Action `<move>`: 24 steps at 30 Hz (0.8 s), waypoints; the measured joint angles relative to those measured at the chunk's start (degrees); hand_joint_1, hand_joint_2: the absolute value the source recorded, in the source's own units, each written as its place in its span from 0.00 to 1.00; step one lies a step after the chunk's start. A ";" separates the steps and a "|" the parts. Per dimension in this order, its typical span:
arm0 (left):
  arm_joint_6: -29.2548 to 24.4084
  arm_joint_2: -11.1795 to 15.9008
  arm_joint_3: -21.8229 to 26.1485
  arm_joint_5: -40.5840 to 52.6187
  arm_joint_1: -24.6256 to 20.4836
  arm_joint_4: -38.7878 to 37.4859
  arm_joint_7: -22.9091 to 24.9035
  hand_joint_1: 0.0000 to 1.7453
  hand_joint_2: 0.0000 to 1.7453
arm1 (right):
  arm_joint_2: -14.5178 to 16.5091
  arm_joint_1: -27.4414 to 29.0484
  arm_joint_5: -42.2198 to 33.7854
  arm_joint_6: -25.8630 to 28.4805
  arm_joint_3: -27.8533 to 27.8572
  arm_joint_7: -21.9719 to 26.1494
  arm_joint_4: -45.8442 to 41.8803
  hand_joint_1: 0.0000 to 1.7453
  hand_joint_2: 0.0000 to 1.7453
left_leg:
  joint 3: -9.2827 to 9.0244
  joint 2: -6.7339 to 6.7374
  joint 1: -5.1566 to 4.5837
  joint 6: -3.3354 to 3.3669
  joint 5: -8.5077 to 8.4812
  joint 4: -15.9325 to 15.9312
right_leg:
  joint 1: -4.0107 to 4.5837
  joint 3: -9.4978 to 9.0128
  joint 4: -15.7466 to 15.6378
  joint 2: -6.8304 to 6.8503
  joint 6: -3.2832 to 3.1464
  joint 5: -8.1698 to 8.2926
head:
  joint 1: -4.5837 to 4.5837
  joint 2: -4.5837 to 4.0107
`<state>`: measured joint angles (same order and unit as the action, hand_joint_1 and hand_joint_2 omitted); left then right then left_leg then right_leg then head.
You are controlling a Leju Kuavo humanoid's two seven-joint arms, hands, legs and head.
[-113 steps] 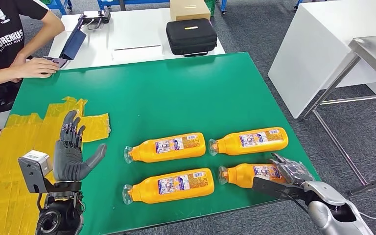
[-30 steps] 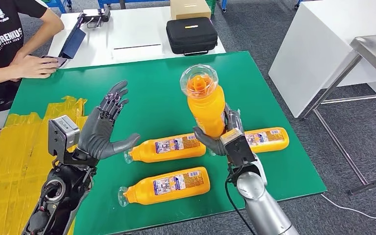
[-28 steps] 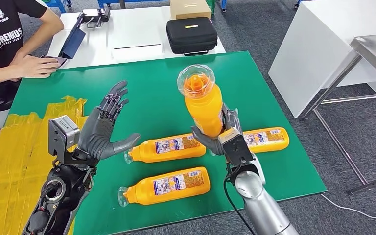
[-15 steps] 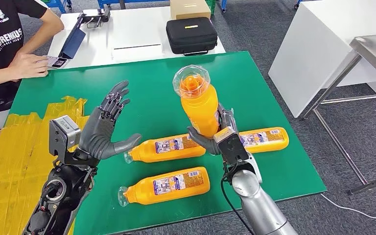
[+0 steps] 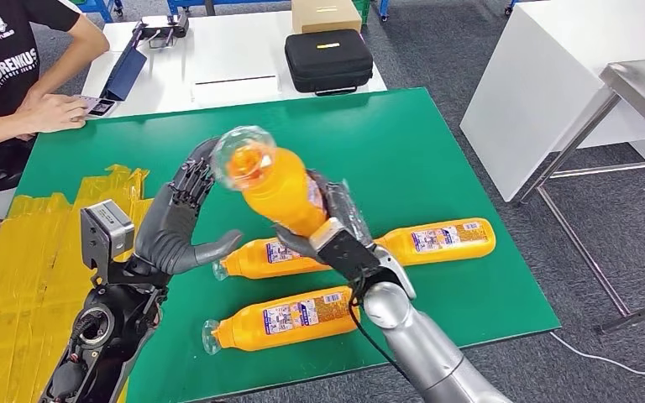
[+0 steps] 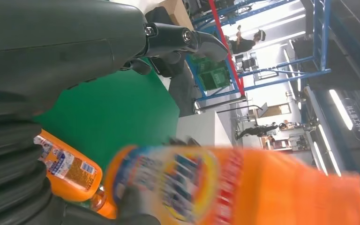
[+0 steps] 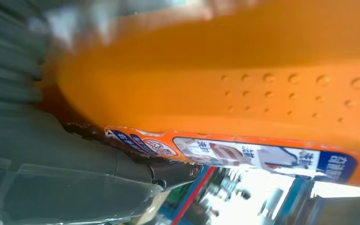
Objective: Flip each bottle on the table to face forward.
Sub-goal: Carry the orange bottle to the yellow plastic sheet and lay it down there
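1. Robotics lab or industrial test hall, judging by the furnishings.
2. Green-topped desk patched with yellow tape, set on grey carpet tiles.
3. White worktables behind, carrying a black equipment case and a cardboard box.
4. Blue steel racking and long ceiling lights across a high open hall.
5. Seated person in a black team shirt at the desk's corner.

The lifted bottle is smeared with motion blur, its clear cap hazy. It covers part of the left hand. The right hand hides its base.
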<state>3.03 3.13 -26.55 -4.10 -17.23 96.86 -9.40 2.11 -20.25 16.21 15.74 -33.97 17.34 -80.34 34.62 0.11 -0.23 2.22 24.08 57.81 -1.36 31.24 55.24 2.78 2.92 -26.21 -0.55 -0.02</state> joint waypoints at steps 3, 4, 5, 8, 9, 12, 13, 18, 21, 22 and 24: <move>0.13 -0.32 -0.10 -0.08 0.01 0.21 -0.12 0.00 1.00 | 1.07 -1.93 1.80 -0.66 -2.80 -0.65 1.85 1.00 1.00 | 0.00 -0.03 0.00 0.00 -0.01 0.00 | 0.00 0.00 0.00 0.03 0.00 0.00 | 0.00 0.00; 0.14 -0.35 -0.12 -0.10 0.02 0.31 -0.14 0.00 1.00 | 1.31 -2.43 1.90 -0.66 -3.37 -0.70 2.34 1.00 1.00 | 0.00 -0.04 0.00 0.00 -0.01 0.00 | 0.00 0.00 0.00 0.04 0.00 0.00 | 0.00 -0.01; 0.14 -0.37 -0.12 -0.11 0.02 0.40 -0.16 0.00 1.00 | 1.49 -2.92 1.92 -0.66 -3.83 -0.75 2.79 1.00 1.00 | 0.00 -0.04 0.00 0.00 -0.01 0.00 | 0.00 0.00 0.00 0.04 0.00 0.00 | 0.00 -0.01; 0.14 -0.44 -0.13 -0.11 0.06 0.50 -0.17 0.00 1.00 | 1.79 -4.01 1.95 -0.66 -4.68 -0.83 3.67 1.00 1.00 | 0.01 -0.03 -0.01 0.00 -0.01 0.00 | -0.01 -0.01 0.00 0.03 0.00 0.00 | 0.00 -0.01; 0.14 -0.46 -0.14 -0.11 0.09 0.55 -0.17 0.00 1.00 | 1.90 -4.25 1.96 -0.66 -4.85 -0.86 3.87 1.00 1.00 | 0.01 -0.03 -0.01 0.00 -0.01 0.00 | -0.01 -0.01 0.00 0.03 0.00 0.00 | 0.00 -0.01; 0.15 -0.46 -0.14 -0.11 0.22 0.84 -0.18 0.00 1.00 | 2.13 -4.89 2.11 -0.93 -5.40 -0.93 4.30 1.00 1.00 | 0.01 -0.04 -0.01 0.00 -0.01 0.00 | -0.01 -0.01 0.00 0.04 0.00 0.00 | 0.00 0.00; 0.16 -0.46 -0.14 -0.11 0.27 0.92 -0.18 0.00 1.00 | 2.21 -5.08 2.24 -1.14 -5.60 -0.99 4.43 1.00 1.00 | 0.01 -0.03 -0.01 0.00 -0.01 0.00 | -0.01 -0.01 0.00 0.03 0.00 0.00 | 0.00 0.01; 0.16 -0.50 -0.15 -0.09 0.64 1.48 -0.17 0.00 1.00 | 2.67 -5.90 3.12 -2.04 -6.76 -1.75 4.90 1.00 1.00 | 0.00 -0.03 0.00 0.00 -0.01 0.00 | 0.00 0.00 0.00 0.03 0.00 0.00 | 0.00 0.00; 0.18 -0.62 -0.16 -0.03 0.80 1.75 -0.14 0.00 1.00 | 2.91 -6.34 3.63 -2.40 -7.56 -2.24 5.18 1.00 1.00 | 0.00 -0.03 0.01 0.00 -0.01 0.00 | 0.00 0.00 0.00 0.03 0.00 0.00 | 0.00 0.00; 0.19 -0.66 -0.16 -0.02 0.85 1.83 -0.13 0.00 1.00 | 2.95 -6.43 3.74 -2.50 -7.86 -2.40 5.23 1.00 1.00 | 0.00 -0.03 0.01 0.00 -0.01 0.00 | 0.00 0.00 0.00 0.03 0.00 0.00 | 0.00 -0.01; 0.18 -0.70 -0.16 -0.01 0.95 1.90 -0.10 0.00 1.00 | 2.99 -6.51 3.88 -2.57 -8.43 -2.67 5.29 1.00 1.00 | 0.00 -0.03 0.01 0.00 -0.01 0.00 | 0.00 0.00 0.00 0.03 0.00 0.00 | 0.00 0.00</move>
<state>3.21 2.43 -26.71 -4.11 -16.28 98.76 -9.51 5.10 -26.77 20.09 13.17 -42.40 14.67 -75.05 34.63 0.08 -0.23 2.23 24.08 57.81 -1.36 31.24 55.24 2.82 2.92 -26.21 -0.55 -0.02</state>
